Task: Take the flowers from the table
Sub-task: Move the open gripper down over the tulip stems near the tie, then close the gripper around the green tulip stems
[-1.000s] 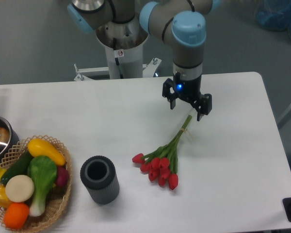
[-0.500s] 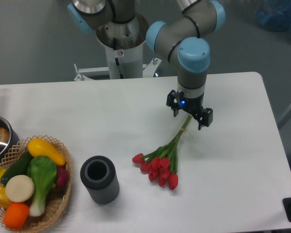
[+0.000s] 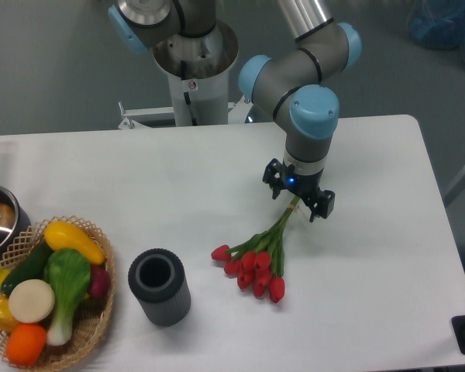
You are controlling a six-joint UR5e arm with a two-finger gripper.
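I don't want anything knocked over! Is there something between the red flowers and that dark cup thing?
No. Between the flowers and the dark cylinder the camera view shows only bare white table.

On the table [image 3: 139, 178], the flowers [image 3: 257, 260] lie right of centre with the gripper [image 3: 298, 198] over their far stem ends, a cylinder [image 3: 160, 287] stands to their left, and a basket [image 3: 93, 325] of vegetables sits beyond it at the left edge.
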